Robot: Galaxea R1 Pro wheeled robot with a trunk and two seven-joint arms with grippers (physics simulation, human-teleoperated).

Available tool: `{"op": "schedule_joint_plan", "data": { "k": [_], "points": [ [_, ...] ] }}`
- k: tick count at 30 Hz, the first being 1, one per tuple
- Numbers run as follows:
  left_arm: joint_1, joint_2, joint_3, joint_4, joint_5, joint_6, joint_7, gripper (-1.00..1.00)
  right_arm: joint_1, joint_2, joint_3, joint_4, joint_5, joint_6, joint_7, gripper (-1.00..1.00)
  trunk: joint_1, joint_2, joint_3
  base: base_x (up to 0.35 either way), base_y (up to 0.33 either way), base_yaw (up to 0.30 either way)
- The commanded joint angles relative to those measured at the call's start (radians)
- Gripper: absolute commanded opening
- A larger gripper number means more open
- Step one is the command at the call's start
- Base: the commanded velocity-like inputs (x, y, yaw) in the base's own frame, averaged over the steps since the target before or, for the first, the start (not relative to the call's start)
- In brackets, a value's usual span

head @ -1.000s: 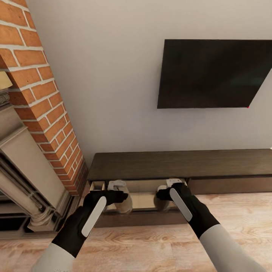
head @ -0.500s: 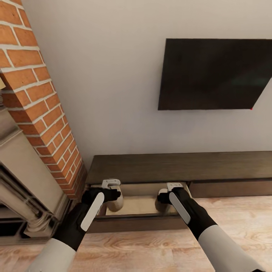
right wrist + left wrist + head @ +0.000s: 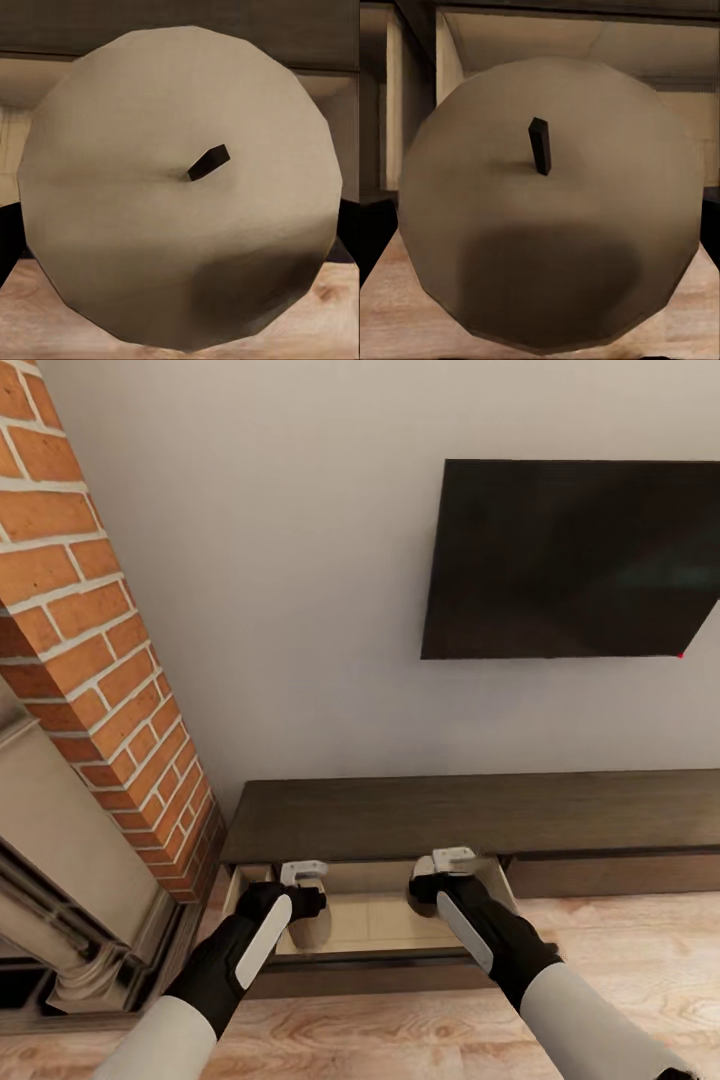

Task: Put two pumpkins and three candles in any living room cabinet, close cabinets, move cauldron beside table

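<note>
A long low dark-brown cabinet [image 3: 450,815] stands against the wall, its left drawer [image 3: 370,922] pulled out and showing a pale inside. My left gripper [image 3: 308,900] is shut on a tan candle [image 3: 316,932] over the drawer's left part. In the left wrist view that candle [image 3: 547,210] is seen close up with its dark wick. My right gripper [image 3: 432,880] is shut on a second candle [image 3: 417,895] over the drawer's right part. The right wrist view has this second candle [image 3: 180,187] end-on. Pumpkins, cauldron and table are out of view.
A red brick chimney [image 3: 110,690] and a carved fireplace [image 3: 50,860] stand close at the left. A dark television [image 3: 570,560] hangs on the wall above the cabinet. Pale wooden floor [image 3: 620,950] lies in front of it.
Both grippers have carried their candles forward, farther over the open drawer toward the cabinet. The whole view has also shifted, so the camera has moved.
</note>
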Motion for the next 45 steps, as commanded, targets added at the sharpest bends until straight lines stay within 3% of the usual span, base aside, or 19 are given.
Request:
{"op": "schedule_joint_plan", "data": {
  "k": [1,4,9,10,11,13,14,16,19,22,29,32,37,45],
  "points": [
    [0.000,0.000,-0.012,0.003,0.000,-0.019,-0.002,-1.00,0.000,0.000,0.035,0.016,0.009,-0.030,0.000,-1.00,0.000,0.000,0.000,0.004,0.000,0.000],
    [0.000,0.000,-0.060,0.009,0.001,-0.047,-0.001,-1.00,0.000,0.007,0.092,0.061,0.012,-0.073,-0.001,-1.00,0.000,0.000,0.000,0.064,0.000,0.000],
    [0.000,-0.001,-0.079,0.056,0.001,-0.069,-0.002,-1.00,0.000,0.013,0.105,0.144,0.011,-0.133,0.000,-1.00,0.000,0.000,0.000,0.225,0.000,0.000],
    [0.000,0.000,-0.084,0.076,0.001,-0.111,-0.002,-1.00,0.000,0.021,0.106,0.170,0.010,-0.182,0.000,-1.00,0.000,0.000,0.000,0.060,0.000,0.000],
    [0.000,0.000,-0.121,0.092,0.001,-0.180,-0.002,-1.00,0.000,0.034,0.108,0.204,0.009,-0.217,0.000,-1.00,0.000,0.000,0.000,0.013,0.000,0.000],
    [0.000,-0.001,-0.171,0.110,0.001,-0.197,-0.002,-1.00,0.000,0.040,0.108,0.217,0.008,-0.222,0.001,-1.00,0.000,0.000,0.000,0.188,0.000,0.000],
    [0.000,-0.001,-0.177,0.116,0.001,-0.200,-0.002,-1.00,0.000,0.040,0.108,0.219,0.008,-0.222,0.001,-1.00,0.000,0.000,0.000,0.271,0.000,0.000],
    [0.000,-0.001,-0.183,0.126,0.001,-0.205,-0.002,-1.00,0.000,0.043,0.108,0.220,0.006,-0.221,0.003,-1.00,0.000,0.000,0.000,0.301,0.000,0.000],
    [0.000,-0.002,-0.193,0.170,0.001,-0.291,-0.002,-1.00,0.000,0.059,0.107,0.237,0.005,-0.221,0.003,-1.00,0.000,0.000,0.000,0.325,0.000,0.000],
    [0.000,-0.003,-0.209,0.196,0.001,-0.331,-0.002,-1.00,0.000,0.068,0.107,0.244,0.005,-0.221,0.004,-1.00,0.000,0.000,0.000,0.218,0.000,0.000],
    [0.003,-0.008,-0.216,0.233,0.001,-0.344,-0.002,-1.00,0.000,0.082,0.107,0.266,-0.005,-0.206,0.051,-1.00,0.000,0.000,0.000,0.027,0.000,0.000],
    [0.004,-0.012,-0.216,0.279,0.001,-0.365,-0.002,-1.00,0.000,0.100,0.106,0.312,-0.007,-0.191,0.068,-1.00,0.000,0.000,0.000,0.002,0.000,0.000],
    [0.005,-0.027,-0.216,0.432,0.001,-0.476,-0.006,-1.00,0.000,0.131,0.105,0.392,-0.007,-0.193,0.074,-1.00,0.000,0.000,0.000,0.000,0.000,0.000],
    [0.006,-0.028,-0.216,0.501,0.001,-0.617,-0.068,-1.00,0.000,0.135,0.104,0.446,-0.005,-0.266,0.075,-1.00,0.000,0.000,0.000,0.000,0.000,0.000]
  ]
}}
